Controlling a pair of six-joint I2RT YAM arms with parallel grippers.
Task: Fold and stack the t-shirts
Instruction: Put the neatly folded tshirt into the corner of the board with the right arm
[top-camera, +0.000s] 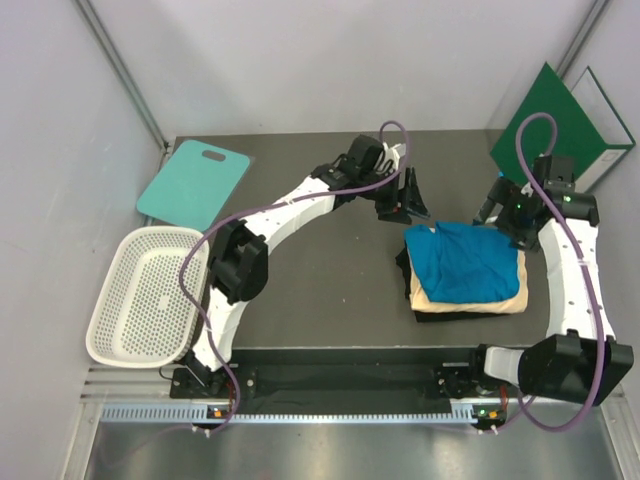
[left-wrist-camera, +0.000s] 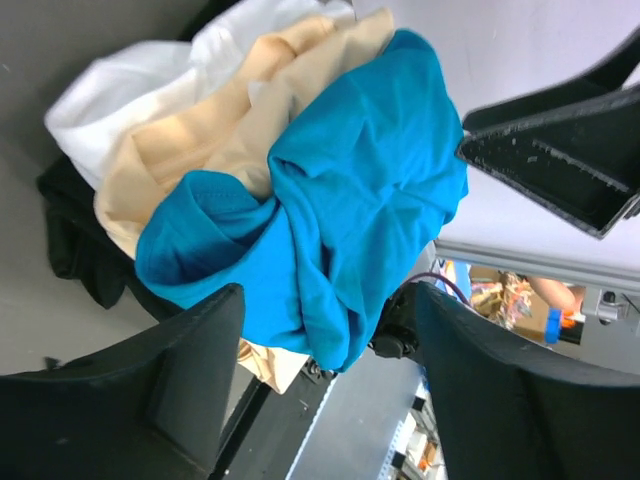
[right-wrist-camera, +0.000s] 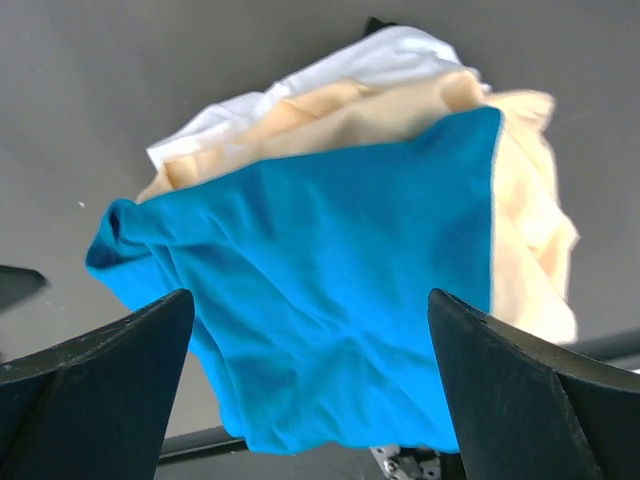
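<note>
Logged white mesh basket (top-camera: 145, 295) at left edge of table (top-camera: 330, 290), teal board (top-camera: 193, 183) just behind it. Found left hand (top-camera: 405, 207) near table centre, just beside far-left corner of the stack; fingers (left-wrist-camera: 160, 390) spread, released, gripping nothing. Saw blue t-shirt (top-camera: 465, 260) lying rumpled and loosely folded on top of the stack, right part of table. Noted cream t-shirt (top-camera: 470, 300) folded directly beneath it, edges showing at front and right. Spotted white cloth (left-wrist-camera: 130, 85) and black cloth (left-wrist-camera: 70, 240) lower in the stack, via left wrist view. Found right hand (top-camera: 505, 222) at far-right corner of the stack; fingers (right-wrist-camera: 100, 380) wide apart, released, holding nothing. Recorded green folder (top-camera: 560, 115) at far right.
</note>
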